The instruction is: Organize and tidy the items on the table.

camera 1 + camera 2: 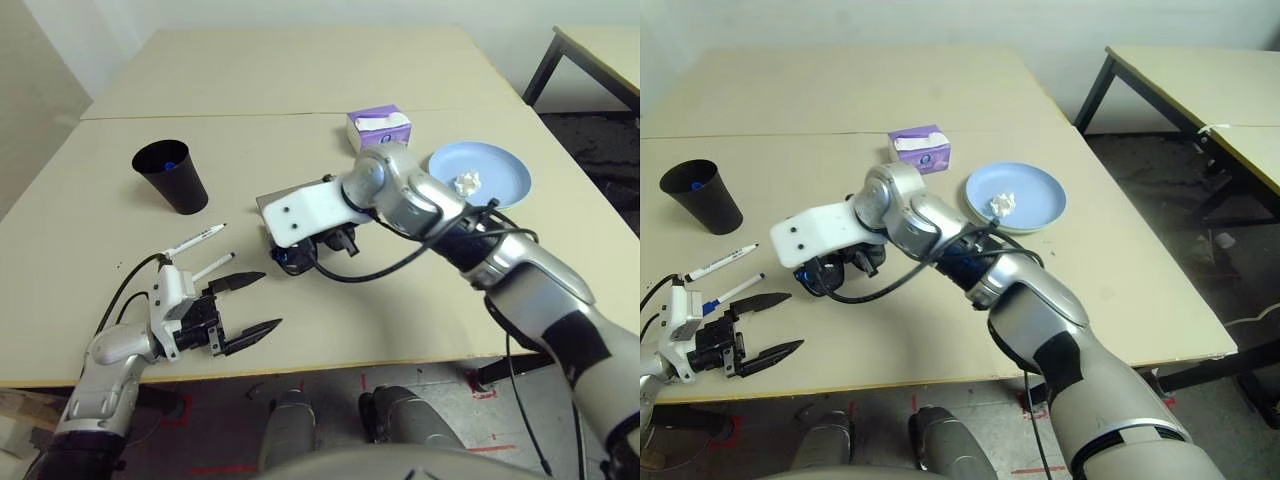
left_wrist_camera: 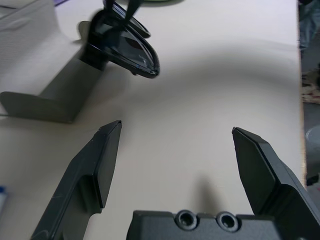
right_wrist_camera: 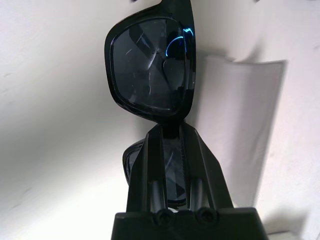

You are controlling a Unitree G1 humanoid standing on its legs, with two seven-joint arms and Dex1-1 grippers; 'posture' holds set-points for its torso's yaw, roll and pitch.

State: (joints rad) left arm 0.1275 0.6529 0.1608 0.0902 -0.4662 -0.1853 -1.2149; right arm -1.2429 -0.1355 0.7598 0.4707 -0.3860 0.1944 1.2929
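The right claw (image 3: 172, 145) clamps black sunglasses (image 3: 150, 70) at the bridge, just above the table (image 1: 400, 310) beside the grey glasses case (image 2: 50, 95); light, rigid, scratch-prone, they seem best held by the frame. The left claw (image 1: 248, 305) waits spread apart, markers (image 1: 195, 240) alongside.

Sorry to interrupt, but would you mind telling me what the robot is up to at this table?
It is tidying the table. The right gripper is shut on the black sunglasses, holding them just above the tabletop. The left gripper is open and empty near the table's front edge, beside two white markers. The crumpled paper wad lies on the light-blue plate; the black cup and purple tissue box stand farther back.
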